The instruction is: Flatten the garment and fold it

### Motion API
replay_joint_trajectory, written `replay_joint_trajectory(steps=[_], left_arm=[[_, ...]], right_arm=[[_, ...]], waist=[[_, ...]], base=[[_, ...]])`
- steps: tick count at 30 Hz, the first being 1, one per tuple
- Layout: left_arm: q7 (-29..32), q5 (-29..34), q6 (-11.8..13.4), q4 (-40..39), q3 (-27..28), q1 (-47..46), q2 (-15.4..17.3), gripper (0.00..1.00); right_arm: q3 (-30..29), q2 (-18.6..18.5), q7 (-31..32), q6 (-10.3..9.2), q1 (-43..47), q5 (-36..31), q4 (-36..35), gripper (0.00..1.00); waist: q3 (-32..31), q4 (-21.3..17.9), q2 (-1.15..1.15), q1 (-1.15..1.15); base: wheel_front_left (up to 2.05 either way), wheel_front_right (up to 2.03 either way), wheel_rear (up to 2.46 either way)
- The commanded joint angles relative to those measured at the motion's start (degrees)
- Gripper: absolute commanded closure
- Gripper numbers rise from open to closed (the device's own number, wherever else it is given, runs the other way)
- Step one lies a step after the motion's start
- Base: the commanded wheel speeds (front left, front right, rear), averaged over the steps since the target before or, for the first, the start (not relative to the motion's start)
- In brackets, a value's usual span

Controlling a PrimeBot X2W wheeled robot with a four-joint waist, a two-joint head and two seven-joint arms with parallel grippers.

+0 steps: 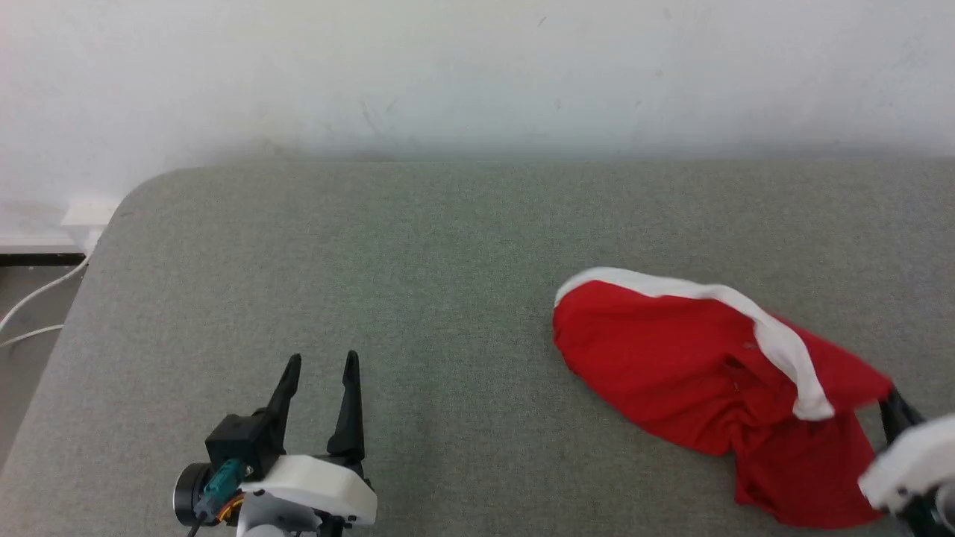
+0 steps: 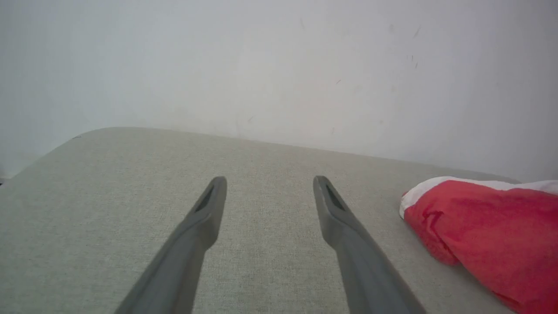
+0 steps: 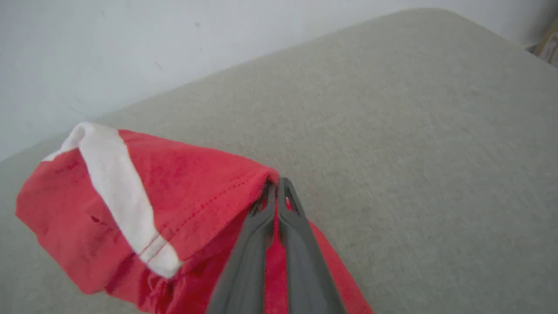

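Garment (image 1: 671, 365), red with a white stripe, lies bunched at lower right on the grey padded surface (image 1: 373, 246), its hem pinched by the right gripper (image 3: 275, 185). At lower left, well apart, the left gripper (image 1: 321, 364) stands spread wide. A white wall (image 1: 477, 67) lines the far edge.

There is one garment (image 1: 671, 358), with one white stripe (image 1: 776, 335) on it. There are two claws, the left claw (image 1: 322, 358) and the right claw (image 3: 275, 185); each has two dark fingers (image 2: 205, 218), so four fingers in all. There is one grey worktop (image 1: 448, 261), one wall (image 1: 477, 74) and two white cables (image 1: 37, 294).
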Motion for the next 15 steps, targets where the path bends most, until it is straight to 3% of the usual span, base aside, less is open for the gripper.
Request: replay_joint_trajectory(steps=[1,2,3,4,5,6,11,15], left_arm=[[-0.3,0.2,-0.4,0.1,-0.1,0.5,-0.2,0.0],[-0.3,0.2,-0.5,0.1,-0.2,0.4,-0.2,0.0],[-0.3,0.2,-0.5,0.1,-0.3,0.4,-0.2,0.0],[-0.3,0.2,-0.6,0.1,-0.3,0.3,-0.2,0.0],[-0.3,0.3,-0.7,0.2,-0.4,0.3,-0.3,0.0],[-0.3,0.3,-0.8,0.2,-0.6,0.2,-0.3,0.0],[-0.3,0.8,-1.7,0.6,-1.6,-0.6,-0.3,0.0],[-0.3,1.0,-3.0,1.8,-3.1,-2.0,-0.4,0.0]], right_arm=[[-2.4,0.7,0.5,-0.03,1.5,-0.2,1.4,1.0],[-4.8,1.0,0.6,-0.03,2.4,-0.3,2.8,1.0],[-6.8,1.4,0.6,-0.03,3.0,0.2,4.4,0.85],[-8.5,1.6,0.7,-0.03,3.6,0.4,6.1,0.61],[-9.8,1.7,0.5,-0.03,4.1,0.1,7.7,0.27],[-10.7,1.8,0.0,-0.03,4.3,-0.3,8.9,0.0],[-12.5,2.0,-6.4,-0.03,4.4,-0.5,9.9,0.0],[-11.9,2.0,-13.6,-0.03,5.4,-2.5,6.6,0.0]], waist=[[0.2,-0.1,0.0,0.0],[0.2,-0.2,0.0,0.0],[0.3,-0.3,0.0,0.0],[0.4,-0.5,0.0,0.0],[0.5,-0.5,0.0,0.0],[0.5,-0.6,0.0,0.0],[0.2,-1.3,0.0,0.0],[-0.5,-1.9,0.0,0.0]], base=[[0.0,0.0,0.0],[0.0,0.0,0.0],[0.0,0.0,0.0],[0.0,0.0,0.0],[0.0,0.0,0.0],[0.0,0.0,0.0],[0.0,0.0,0.0],[0.0,0.0,0.0]])
